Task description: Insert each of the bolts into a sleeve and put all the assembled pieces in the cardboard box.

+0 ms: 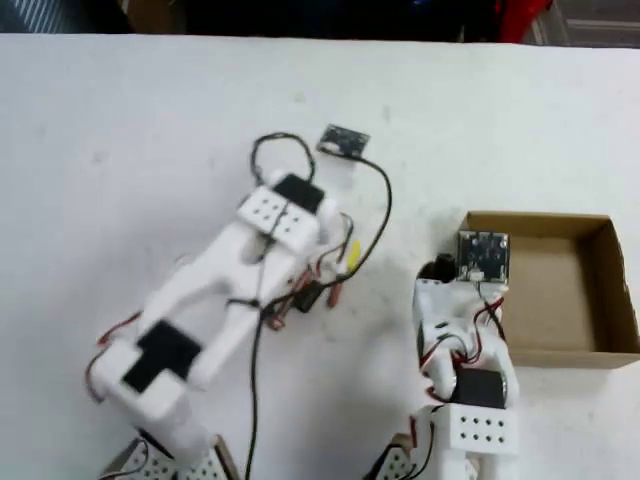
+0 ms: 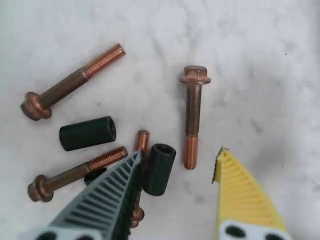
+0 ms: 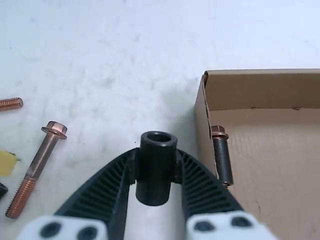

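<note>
Clamped in the right gripper point(image 3: 156, 161), a black sleeve point(image 3: 157, 172), bore facing up, just off the nine o'clock wall of the cardboard box point(image 1: 540, 222), itself toward four o'clock on the table point(image 1: 150, 100). Already in the box, tight against that wall: one assembled piece point(image 3: 221, 160), copper head showing above its sleeve.

Spread wide just past the table's centre toward five o'clock, the left gripper point(image 2: 180, 152), with grey finger point(image 2: 100, 200) and yellow finger point(image 2: 245, 200) poised over the loose stock. Between the two tips, the threaded end of a free bolt point(image 2: 192, 117). Just beside the grey tip, a loose sleeve point(image 2: 159, 169). Close by, a second sleeve point(image 2: 87, 132) and more copper bolts, one partly hidden under the grey finger.

Step in hand, by the look of things: fetching a bolt for the held sleeve. To do it well:
- Take the free bolt by the plain shank near the head, leaving the thread bare.
- Close without catching the neighbouring sleeve.
- Keep the held sleeve steady, bore open toward the incoming bolt.
- Line thread and bore up on one axis before pushing.
- Drop into the box only after seating the head.
</note>
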Robot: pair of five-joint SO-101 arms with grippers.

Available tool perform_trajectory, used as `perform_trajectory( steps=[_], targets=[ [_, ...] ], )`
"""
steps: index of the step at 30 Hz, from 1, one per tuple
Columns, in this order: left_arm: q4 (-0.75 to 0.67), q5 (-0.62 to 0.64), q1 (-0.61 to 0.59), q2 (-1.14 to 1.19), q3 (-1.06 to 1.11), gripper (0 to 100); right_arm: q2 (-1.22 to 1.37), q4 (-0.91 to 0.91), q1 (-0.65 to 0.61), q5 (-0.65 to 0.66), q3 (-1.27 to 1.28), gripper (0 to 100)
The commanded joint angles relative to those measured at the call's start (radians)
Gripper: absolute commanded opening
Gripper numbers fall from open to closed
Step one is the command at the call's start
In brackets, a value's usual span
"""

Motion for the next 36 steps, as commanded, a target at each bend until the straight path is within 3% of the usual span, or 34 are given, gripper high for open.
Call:
perform_trajectory(
  steps=[1, 22, 29, 36],
  targets=[
    [-0.025, 0.020, 0.013, 0.137, -0.158, 25, -0.016, -0.025, 0.004, -0.006, 0.000, 2.0],
    [-0.021, 0.014, -0.013, 0.565, -0.540, 24, -0.016, -0.025, 0.002, -0.006, 0.002, 2.1],
    [-0.021, 0.014, -0.018, 0.581, -0.543, 7, -0.016, -0.025, 0.002, -0.006, 0.002, 2.1],
    [0.069, 0.014, -0.016, 0.573, -0.548, 8, -0.016, -0.025, 0.002, -0.006, 0.002, 2.1]
  ],
)
